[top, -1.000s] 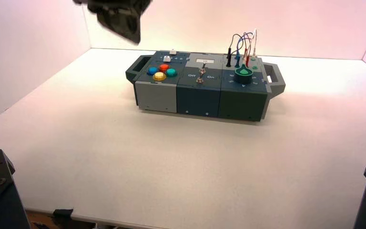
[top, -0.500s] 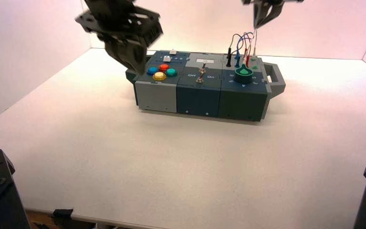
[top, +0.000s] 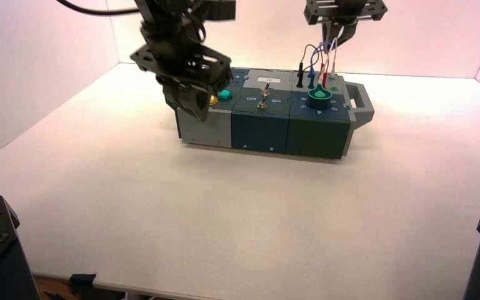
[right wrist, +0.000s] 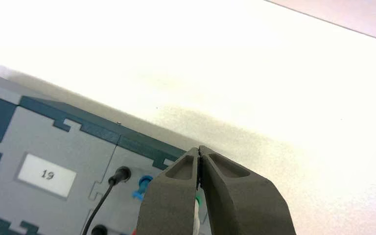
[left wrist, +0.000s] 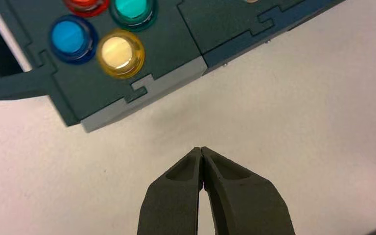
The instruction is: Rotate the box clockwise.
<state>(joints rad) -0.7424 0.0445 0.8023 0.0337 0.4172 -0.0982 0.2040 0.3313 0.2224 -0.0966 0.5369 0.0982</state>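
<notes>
The box [top: 259, 130] lies lengthwise at the back middle of the table, with handles at both ends. My left gripper [top: 192, 110] hangs at its left front corner and hides some of the round buttons. In the left wrist view that gripper [left wrist: 201, 150] is shut and empty, over bare table just off the box's [left wrist: 169, 46] light grey corner, near the yellow button [left wrist: 120, 53] and blue button [left wrist: 70, 38]. My right gripper [top: 340, 36] is behind the wires [top: 322, 56] at the box's right back. It [right wrist: 199, 149] is shut, behind the box's [right wrist: 54, 142] back edge.
A toggle switch [top: 264, 99] marked Off and On sits mid-panel, and a green dial [top: 319, 95] lies right of it. A label reading 19 [right wrist: 47, 174] and a black plug [right wrist: 121, 175] show in the right wrist view. White walls enclose the table [top: 225, 212].
The left arm has come down and rightward from the top left to the box's left front corner. The right gripper has entered from the top and lowered behind the wires. The box has not moved.
</notes>
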